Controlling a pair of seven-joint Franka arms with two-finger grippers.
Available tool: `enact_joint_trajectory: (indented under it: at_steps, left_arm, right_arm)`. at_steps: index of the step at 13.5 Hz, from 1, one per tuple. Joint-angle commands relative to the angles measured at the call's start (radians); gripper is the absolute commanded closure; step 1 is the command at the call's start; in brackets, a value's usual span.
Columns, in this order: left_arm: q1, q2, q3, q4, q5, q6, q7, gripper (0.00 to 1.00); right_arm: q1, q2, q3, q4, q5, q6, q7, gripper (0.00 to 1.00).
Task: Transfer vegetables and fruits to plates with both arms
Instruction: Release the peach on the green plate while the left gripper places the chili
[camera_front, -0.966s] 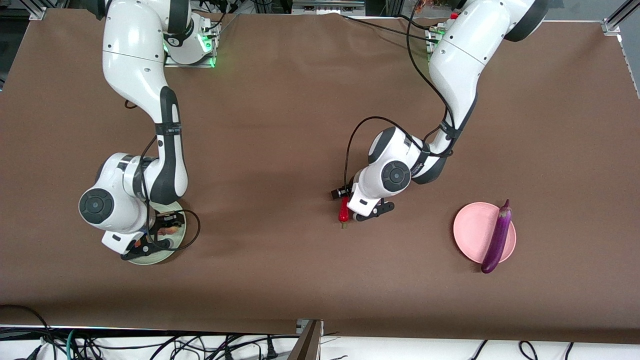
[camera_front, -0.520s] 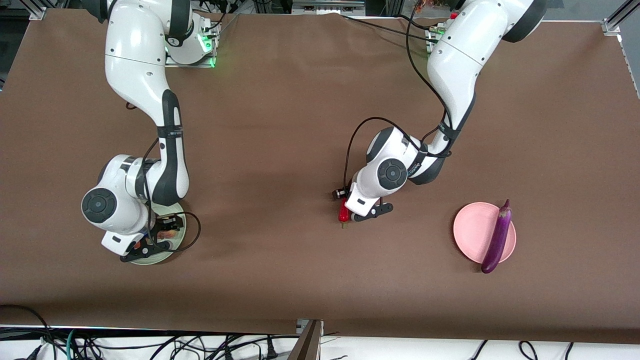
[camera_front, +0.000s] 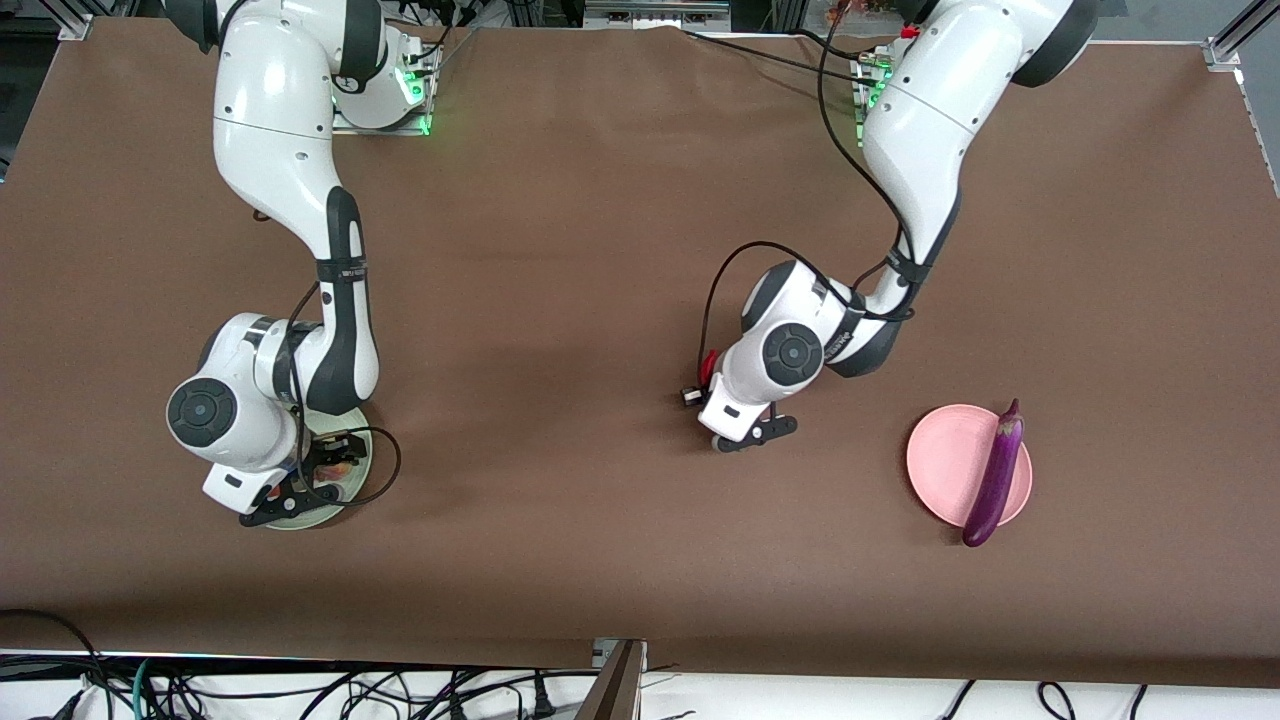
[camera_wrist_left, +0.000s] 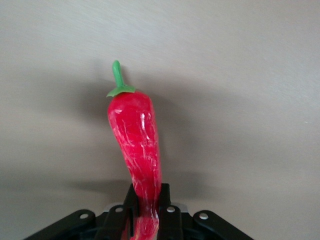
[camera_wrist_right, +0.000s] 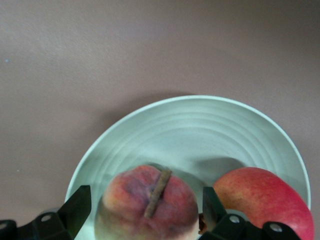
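Even overhead light, soft shadows

In the front view the right arm's wrist covers most of the green plate (camera_front: 352, 478), and the fruits on it are too small to tell apart. The left arm hides nearly all of the chili pepper (camera_front: 709, 364). The right wrist view's edge cuts off the peach (camera_wrist_right: 146, 206) and the red fruit (camera_wrist_right: 262, 202).

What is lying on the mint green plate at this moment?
On the mint green plate lie a peach and a red fruit, side by side. The open right gripper straddles the peach. The wrist hides part of the plate.
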Motion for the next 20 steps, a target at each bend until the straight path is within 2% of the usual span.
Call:
enact_joint_trajectory:
  at_steps: [1, 4, 6, 8, 11, 14, 15, 16, 19, 20]
  left_arm:
    - [0.066, -0.107, 0.001, -0.009, 0.023, -0.144, 0.085, 1.0]
    - [0.204, -0.151, -0.002, -0.009, 0.023, -0.223, 0.337, 1.0]
    - [0.256, -0.155, 0.012, -0.009, 0.038, -0.26, 0.496, 1.0]
    - [0.319, -0.147, 0.02, -0.01, 0.105, -0.26, 0.653, 1.0]
    - [0.371, -0.112, 0.02, -0.009, 0.162, -0.249, 0.782, 1.0]
    - [0.374, -0.089, 0.036, 0.011, 0.237, -0.214, 0.789, 1.0]
    - [0.38, -0.076, 0.036, 0.013, 0.263, -0.203, 0.795, 1.0]
    - [0.391, -0.07, 0.036, 0.013, 0.279, -0.174, 0.817, 1.0]
    - [0.422, -0.044, 0.036, 0.013, 0.278, -0.129, 0.893, 1.0]
    - [0.422, -0.041, 0.036, 0.013, 0.279, -0.113, 0.896, 1.0]
  right_arm:
    - [0.006, -0.052, -0.006, 0.005, 0.023, -0.092, -0.02, 0.01]
    - [0.008, -0.12, -0.055, 0.064, 0.015, -0.324, -0.016, 0.01]
    - [0.009, -0.125, -0.101, 0.161, 0.016, -0.511, 0.005, 0.01]
    - [0.011, -0.125, -0.133, 0.245, 0.014, -0.65, 0.042, 0.01]
    - [0.011, -0.143, -0.17, 0.293, 0.016, -0.758, 0.056, 0.01]
    - [0.014, -0.18, -0.144, 0.286, 0.006, -0.747, 0.103, 0.01]
    - [-0.009, -0.207, -0.094, 0.281, -0.02, -0.745, 0.142, 0.01]
    - [-0.062, -0.25, -0.01, 0.267, -0.073, -0.745, 0.163, 0.01]
    - [-0.243, -0.409, 0.337, 0.199, -0.34, -0.738, 0.326, 0.01]
    - [-0.303, -0.472, 0.439, 0.148, -0.403, -0.738, 0.375, 0.01]
